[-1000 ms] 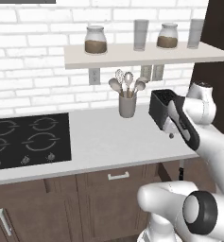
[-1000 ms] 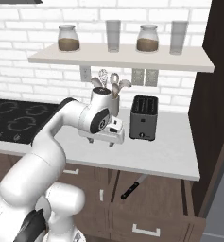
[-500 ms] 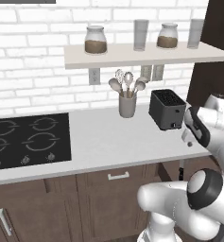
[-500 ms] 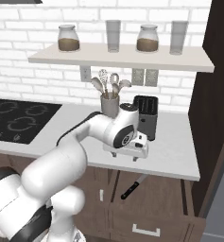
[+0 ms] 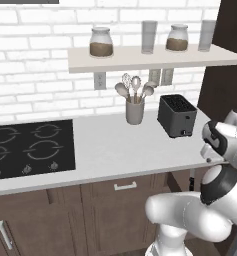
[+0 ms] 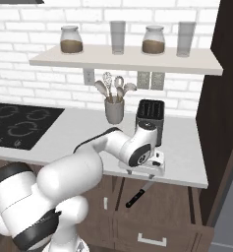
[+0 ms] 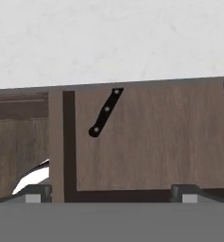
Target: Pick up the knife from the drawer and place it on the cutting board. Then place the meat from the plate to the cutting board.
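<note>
Jaws spread wide, empty, gripper hovering at the table front edge. Knife lies below, apart from them, against brown drawer wood. Right base view shows its black handle; hand view shows rivets.

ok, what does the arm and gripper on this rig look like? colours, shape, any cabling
The arm is made of glossy white, rounded, bulbous links with dark grey to black rings at the joints. The gripper has a white, boxy body with small dark finger tips. No cable shows along the forearm. Small white logo visible on the black wrist disc.
</note>
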Tool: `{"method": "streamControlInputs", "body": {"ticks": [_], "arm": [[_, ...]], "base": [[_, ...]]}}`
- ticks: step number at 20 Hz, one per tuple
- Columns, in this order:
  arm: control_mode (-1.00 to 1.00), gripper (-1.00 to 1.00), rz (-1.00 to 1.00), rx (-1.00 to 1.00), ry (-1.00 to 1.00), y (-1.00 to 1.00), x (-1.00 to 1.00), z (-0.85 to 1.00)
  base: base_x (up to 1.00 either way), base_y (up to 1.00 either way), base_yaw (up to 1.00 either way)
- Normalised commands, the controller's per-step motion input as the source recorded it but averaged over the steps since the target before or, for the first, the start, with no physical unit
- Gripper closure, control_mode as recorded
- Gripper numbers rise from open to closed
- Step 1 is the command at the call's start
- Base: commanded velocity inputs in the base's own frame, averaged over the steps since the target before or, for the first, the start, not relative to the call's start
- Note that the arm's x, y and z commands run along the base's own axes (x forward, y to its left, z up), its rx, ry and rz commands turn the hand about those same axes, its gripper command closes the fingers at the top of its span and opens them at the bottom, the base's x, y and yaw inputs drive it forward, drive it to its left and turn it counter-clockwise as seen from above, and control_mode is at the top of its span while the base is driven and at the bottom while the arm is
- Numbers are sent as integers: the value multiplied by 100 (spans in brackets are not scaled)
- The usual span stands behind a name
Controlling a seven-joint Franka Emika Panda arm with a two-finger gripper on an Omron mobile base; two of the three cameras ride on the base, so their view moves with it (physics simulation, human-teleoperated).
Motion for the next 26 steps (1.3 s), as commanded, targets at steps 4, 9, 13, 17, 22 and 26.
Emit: {"method": "streamControlInputs", "body": {"ticks": [4, 9, 13, 17, 22, 26], "arm": [[-100, -100, 0, 0, 6, -20, -38, -41], [-100, -100, 0, 0, 6, -2, -43, -43], [-100, -100, 0, 0, 3, 0, -30, -38], [-100, -100, 0, 0, 0, 0, -8, -40], [-100, -100, 0, 0, 0, 0, -1, -36], [-100, -100, 0, 0, 0, 0, 0, -17]], "base": [[0, 0, 0], [0, 0, 0], [0, 0, 0], [0, 0, 0], [0, 0, 0], [0, 0, 0]]}}
